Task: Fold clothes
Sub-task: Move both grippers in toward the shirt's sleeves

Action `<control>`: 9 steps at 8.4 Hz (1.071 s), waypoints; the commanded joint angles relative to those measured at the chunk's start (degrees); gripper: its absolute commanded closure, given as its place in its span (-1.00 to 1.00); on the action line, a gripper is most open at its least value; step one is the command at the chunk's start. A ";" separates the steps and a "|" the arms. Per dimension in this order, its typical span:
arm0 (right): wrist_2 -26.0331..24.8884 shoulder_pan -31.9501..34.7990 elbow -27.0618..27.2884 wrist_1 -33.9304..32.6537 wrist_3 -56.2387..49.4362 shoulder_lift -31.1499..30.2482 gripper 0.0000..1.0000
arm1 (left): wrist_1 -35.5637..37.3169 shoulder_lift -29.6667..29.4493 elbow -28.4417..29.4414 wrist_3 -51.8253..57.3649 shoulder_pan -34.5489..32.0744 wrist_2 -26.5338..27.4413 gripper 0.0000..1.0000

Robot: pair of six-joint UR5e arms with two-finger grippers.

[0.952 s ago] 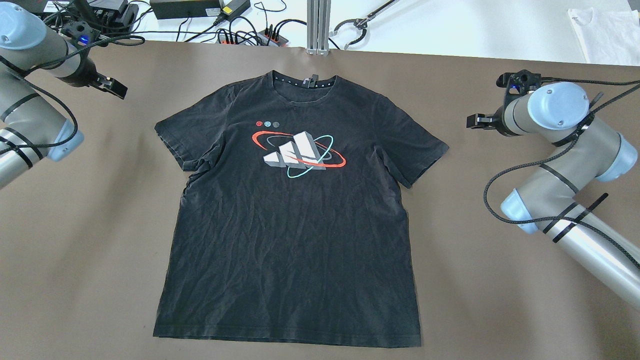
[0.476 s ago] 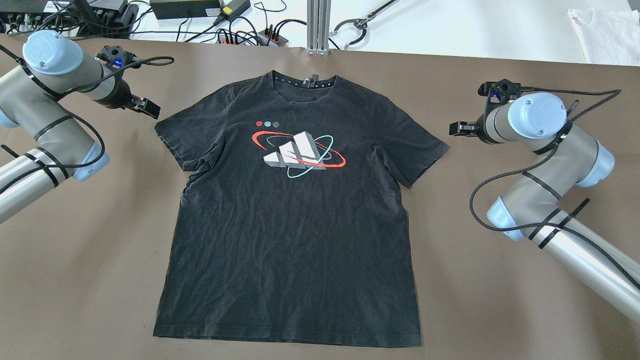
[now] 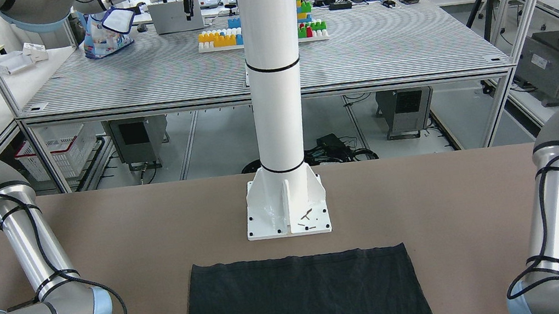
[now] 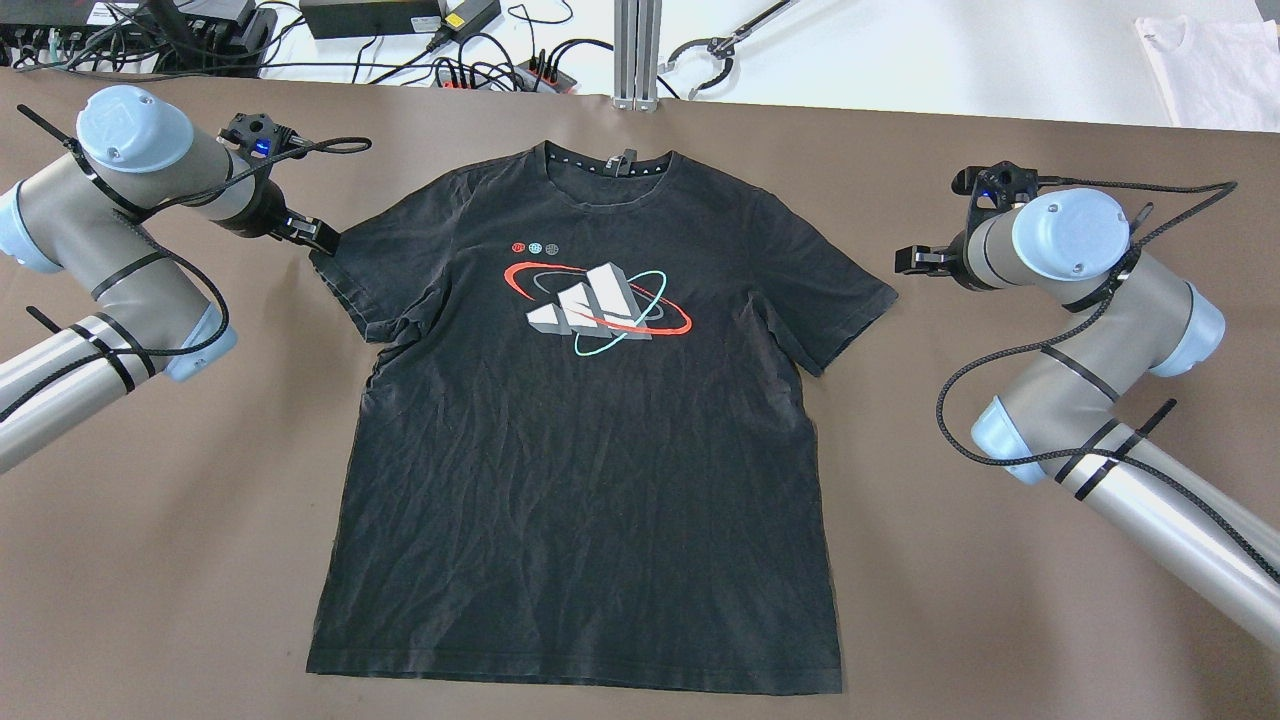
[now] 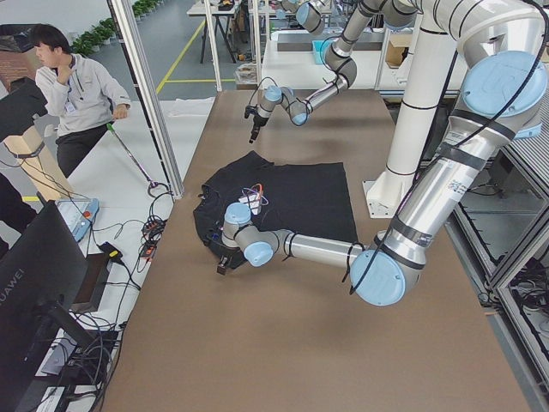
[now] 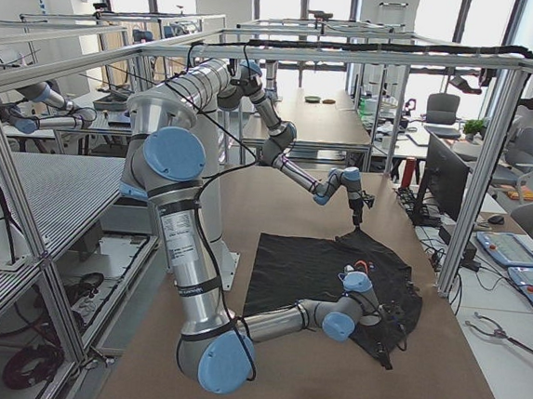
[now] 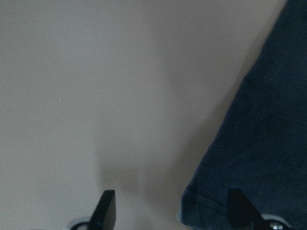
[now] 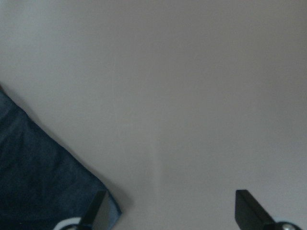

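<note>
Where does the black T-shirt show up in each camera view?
Front-facing: T-shirt at bottom centre, hem toward the white pillar.
Overhead: T-shirt in the centre, collar at top.
Exterior left: T-shirt in the centre, left of the pillar's base.
Exterior right: T-shirt right of centre.
Left wrist: its sleeve along the right edge.
Right wrist: a sleeve corner, lower left.
Landmark: the white pillar, in front-facing and exterior left.

The shirt (image 4: pixel 580 480) is soft black cloth, dull and full of little wrinkles, with a smooth picture (image 4: pixel 598 308) printed on it. The table (image 4: pixel 1000 600) has a smooth brown top that does not shine. The left arm (image 4: pixel 50 365) and right arm (image 4: pixel 1180 520) are shiny silver metal with pale blue plastic caps.
</note>
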 commanded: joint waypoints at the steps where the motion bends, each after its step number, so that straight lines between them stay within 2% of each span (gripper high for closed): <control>1: -0.09 -0.01 -0.07 0.00 0.00 -0.12 -0.87 | -0.03 0.15 0.22 0.06 0.76 0.00 -0.28; 2: -0.09 -0.01 -0.07 -0.09 0.00 -0.12 -0.87 | -0.03 0.24 0.22 0.06 0.76 0.00 -0.14; 6: 0.00 -0.01 0.02 0.00 0.26 -0.03 -0.87 | -0.03 0.85 0.05 0.06 0.76 0.08 0.71; 8: 0.00 -0.01 0.02 0.00 0.26 -0.03 -0.87 | -0.12 0.85 -0.56 0.06 0.76 0.00 1.00; 9: 0.00 -0.01 0.02 0.00 0.26 -0.03 -0.87 | -0.90 0.94 -0.65 0.06 0.76 0.00 1.00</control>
